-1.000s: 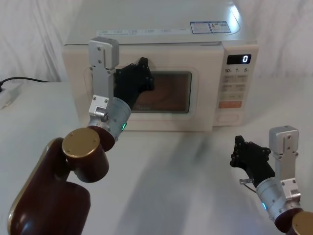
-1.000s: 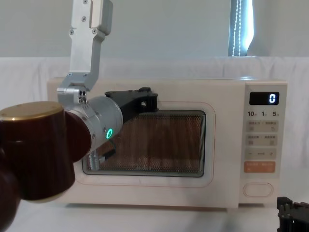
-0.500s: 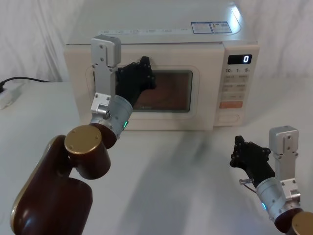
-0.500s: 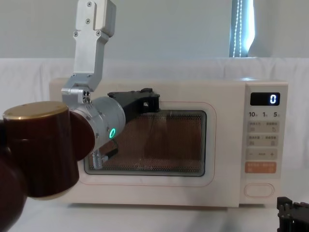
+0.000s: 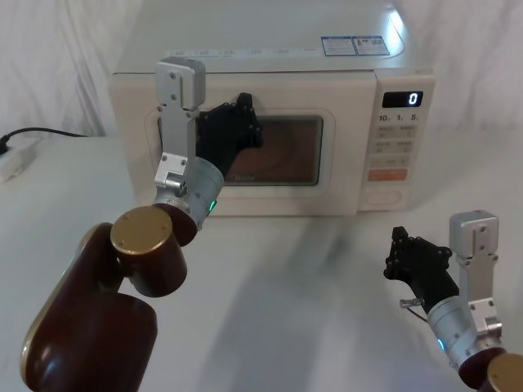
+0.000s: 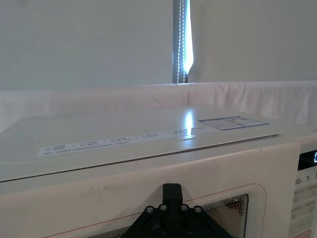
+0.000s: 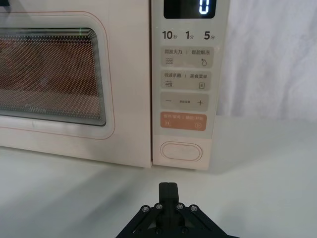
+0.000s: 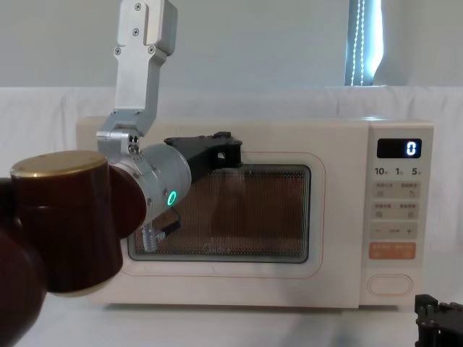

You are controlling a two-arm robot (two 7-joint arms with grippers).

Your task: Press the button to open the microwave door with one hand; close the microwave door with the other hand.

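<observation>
In the head view, your left gripper [image 5: 243, 114] sits at upper centre of the frame, against the upper left part of the microwave door [image 5: 282, 175]. Compared with one second ago, the microwave sits slightly further right in both the head and chest views, and the left arm has followed it. The door still stands slightly proud of the control panel [image 5: 396, 147], so judge the closing push as not yet complete. The small rightward shift suggests the whole oven may be sliding under the push; ease off the pressure.

The button [image 7: 181, 150] lies at lower centre of the right wrist view, below the orange key [image 7: 183, 121]. In the chest view the same button [image 8: 388, 284] is at lower right. The right gripper [image 5: 406, 255] rests at lower right of the head view, over the white table [image 5: 310, 286], well apart from the button and unchanged in position.

Limits of observation:
- You cannot tell how wide the left claw stands; its fingers press toward the door and hide their own gap.
- The right claw shows a closed black tip in its wrist view, so read it as narrow and holding nothing.
- The door latch and hinge edge cannot be confirmed; the left arm covers the door's left edge in the chest view.
</observation>
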